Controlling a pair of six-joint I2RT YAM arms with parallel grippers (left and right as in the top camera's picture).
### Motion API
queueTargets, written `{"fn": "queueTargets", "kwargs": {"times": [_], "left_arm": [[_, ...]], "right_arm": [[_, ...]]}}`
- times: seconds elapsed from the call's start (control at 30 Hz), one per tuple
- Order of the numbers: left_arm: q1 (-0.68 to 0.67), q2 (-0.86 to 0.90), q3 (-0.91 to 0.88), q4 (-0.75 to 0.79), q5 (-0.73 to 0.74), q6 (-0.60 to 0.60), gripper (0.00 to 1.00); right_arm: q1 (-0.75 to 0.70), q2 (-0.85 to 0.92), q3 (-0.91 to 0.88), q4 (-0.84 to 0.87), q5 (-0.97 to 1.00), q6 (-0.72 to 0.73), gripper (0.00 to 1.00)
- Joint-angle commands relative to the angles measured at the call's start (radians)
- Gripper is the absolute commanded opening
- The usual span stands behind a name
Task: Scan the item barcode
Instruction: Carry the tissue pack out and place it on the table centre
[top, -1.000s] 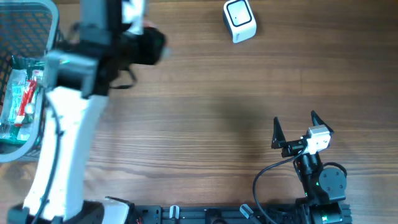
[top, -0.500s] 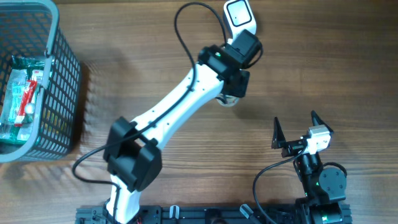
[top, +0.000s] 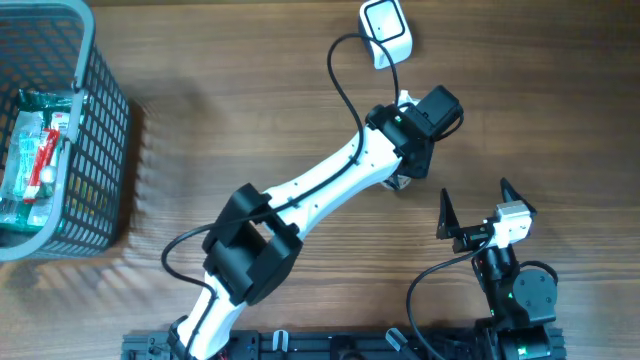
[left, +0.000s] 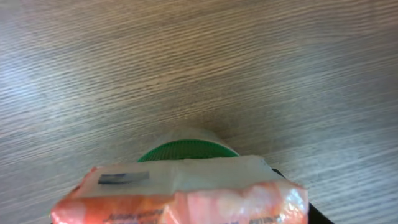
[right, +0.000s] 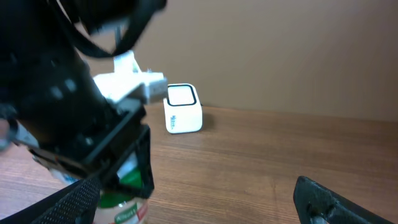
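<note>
The pouch (top: 399, 181) is held clamped in the left end effector (top: 415, 135), clear of the counter (top: 250, 100). It is placed between the scanner (top: 385, 32) and the right end effector (top: 474, 192), near the scanner but not over it. In the left wrist view the pouch is seen as an orange pack with a white upper strip and a round green cap above it. A small grey mark is seen on the strip, but it is too blurred to be read as a barcode. The right end effector is parked near the front edge with its fingers wide apart and nothing between them. More packs are left in the basket (top: 100, 130) at the far left.

The step in hand is judged to be the setting down of the pouch on the counter near the scanner, whose window is turned upward. For a scan, the pouch should therefore be carried over the window, not beside it, and the printed face should be turned down toward it. A soft pack is expected to sag and crease, so the face with the code should be kept flat and square to the window. The grip should be kept off the code itself, and a short steady pause should be held over the window. If no read is obtained, the pouch should be rotated slowly so that another face is shown.
</note>
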Motion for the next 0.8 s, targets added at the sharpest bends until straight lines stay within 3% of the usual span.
{"fn": "queueTargets", "kwargs": {"times": [0.0,0.07,0.2,0.33,0.6,0.77], "left_arm": [[-0.011,0.031,-0.028,0.034,-0.024,-0.022,0.41],[-0.02,0.035,-0.06,0.063,-0.024,-0.022,0.45],[-0.032,0.035,-0.067,0.067,-0.007,-0.021,0.76],[-0.035,0.034,-0.067,0.064,0.041,-0.021,0.89],[0.024,-0.161,0.009,0.064,0.028,0.098,1.0],[0.161,-0.41,0.016,0.064,-0.14,0.18,1.0]], "right_arm": [[-0.006,-0.006,-0.001,0.003,-0.01,-0.002,1.0],[-0.006,-0.006,-0.001,0.003,-0.01,-0.002,1.0],[-0.006,-0.006,-0.001,0.003,-0.01,-0.002,1.0],[-0.006,-0.006,-0.001,0.003,-0.01,-0.002,1.0],[-0.006,-0.006,-0.001,0.003,-0.01,-0.002,1.0],[-0.006,-0.006,-0.001,0.002,-0.01,-0.002,1.0]]}}
